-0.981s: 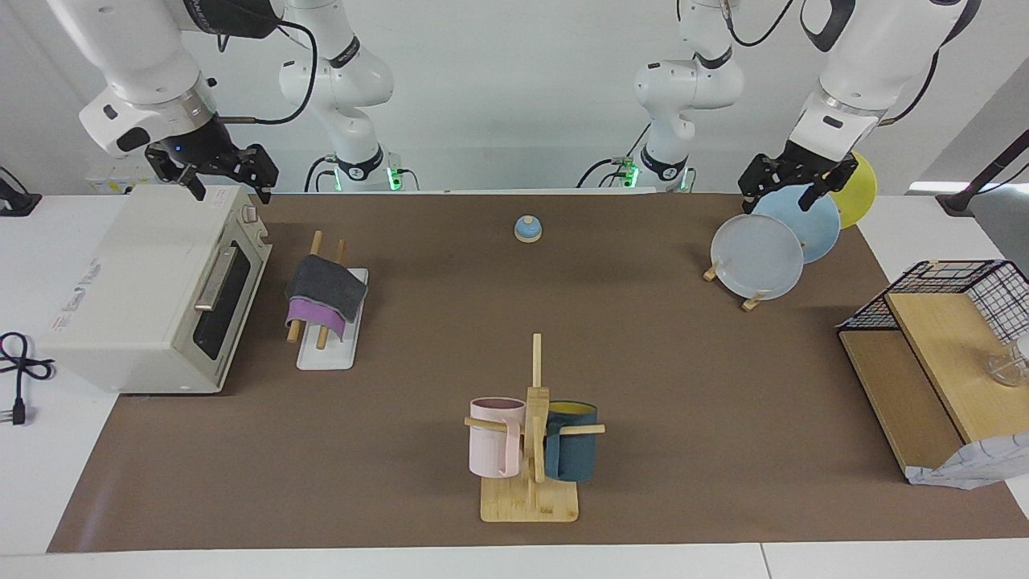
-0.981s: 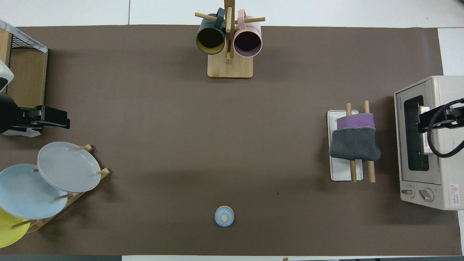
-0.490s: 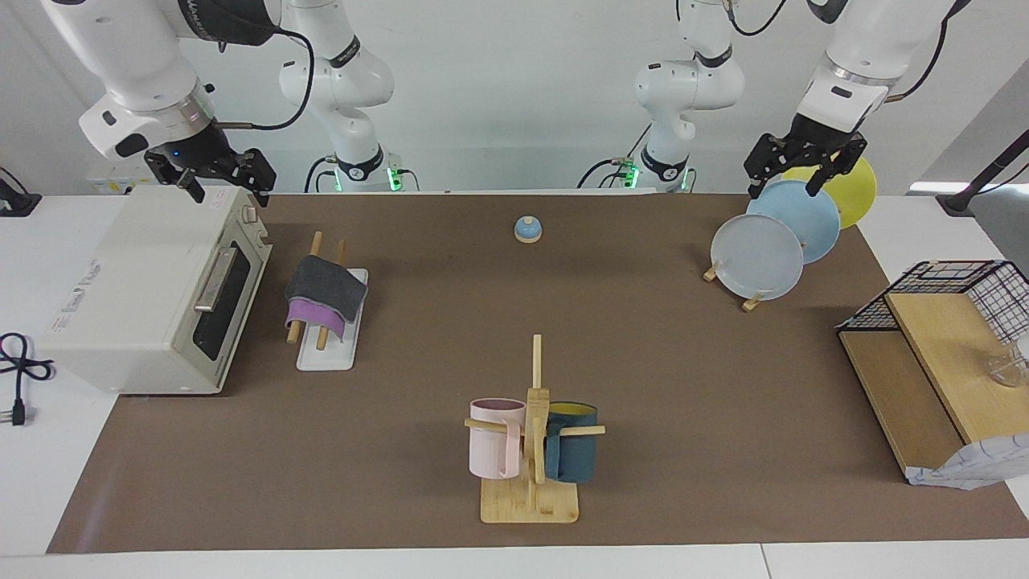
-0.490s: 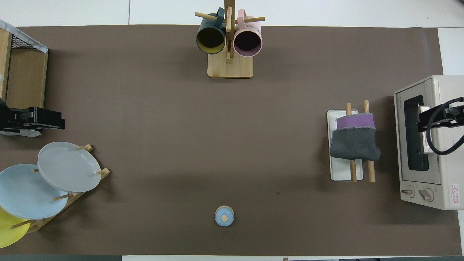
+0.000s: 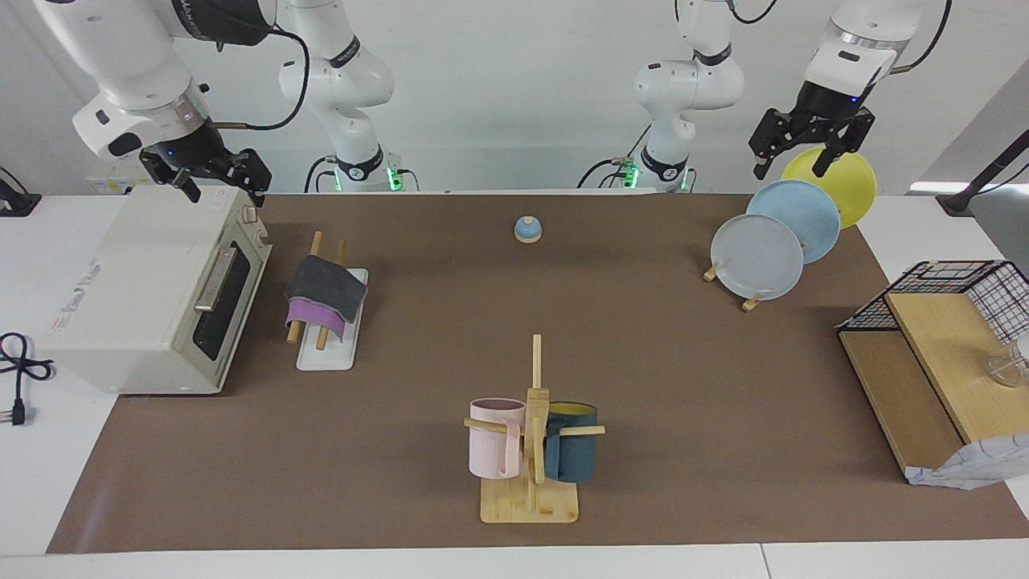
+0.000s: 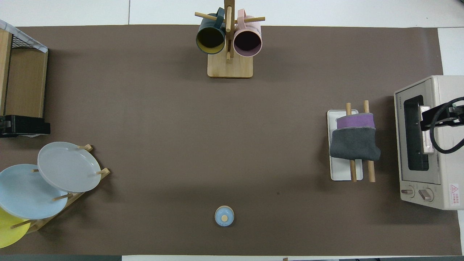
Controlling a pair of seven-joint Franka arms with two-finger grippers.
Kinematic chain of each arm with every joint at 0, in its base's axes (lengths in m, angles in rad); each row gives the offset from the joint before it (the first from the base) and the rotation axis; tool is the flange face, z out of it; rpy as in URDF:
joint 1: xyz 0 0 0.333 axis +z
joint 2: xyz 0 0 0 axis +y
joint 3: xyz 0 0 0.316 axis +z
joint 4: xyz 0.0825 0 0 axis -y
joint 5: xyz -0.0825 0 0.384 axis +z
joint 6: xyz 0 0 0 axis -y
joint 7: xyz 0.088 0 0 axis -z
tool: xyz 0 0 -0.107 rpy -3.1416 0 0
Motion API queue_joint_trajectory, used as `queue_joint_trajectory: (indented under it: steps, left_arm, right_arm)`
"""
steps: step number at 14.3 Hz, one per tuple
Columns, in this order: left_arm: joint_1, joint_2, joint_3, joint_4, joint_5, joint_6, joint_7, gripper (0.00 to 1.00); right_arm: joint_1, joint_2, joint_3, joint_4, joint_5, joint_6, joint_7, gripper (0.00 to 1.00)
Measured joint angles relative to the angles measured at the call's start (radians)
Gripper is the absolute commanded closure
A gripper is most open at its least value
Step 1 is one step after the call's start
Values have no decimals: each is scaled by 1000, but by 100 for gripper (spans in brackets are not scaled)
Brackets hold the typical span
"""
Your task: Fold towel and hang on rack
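Note:
The towel (image 5: pixel 325 294) (image 6: pixel 354 142) lies folded over the two wooden rods of the rack (image 5: pixel 325 355) (image 6: pixel 340 174). Its dark grey face is up and a purple strip shows at the edge farther from the robots. The rack stands beside the toaster oven, toward the right arm's end of the table. My right gripper (image 5: pixel 223 182) (image 6: pixel 426 118) hangs open and empty over the oven's top, apart from the towel. My left gripper (image 5: pixel 791 166) (image 6: pixel 44 125) is open and empty, raised over the plate stand at the left arm's end.
A toaster oven (image 5: pixel 153 289) (image 6: pixel 427 141) sits beside the rack. A mug tree (image 5: pixel 532 438) with a pink and a dark blue mug stands farthest from the robots. Plates on a stand (image 5: pixel 760 256), a small blue bell (image 5: pixel 527 229) and a wooden shelf with a wire basket (image 5: pixel 936 354) are also here.
The left gripper has risen; both are still open. The left one lifted up off the plates; the right one stayed over the oven. The towel has not moved.

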Motion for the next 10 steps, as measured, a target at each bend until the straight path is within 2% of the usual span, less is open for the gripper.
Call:
queue_joint_trajectory:
  steps: [10]
  left_arm:
    - [0, 0, 0, 0, 0, 0, 0, 0]
  right_arm:
    - [1, 0, 1, 0, 23, 2, 0, 0]
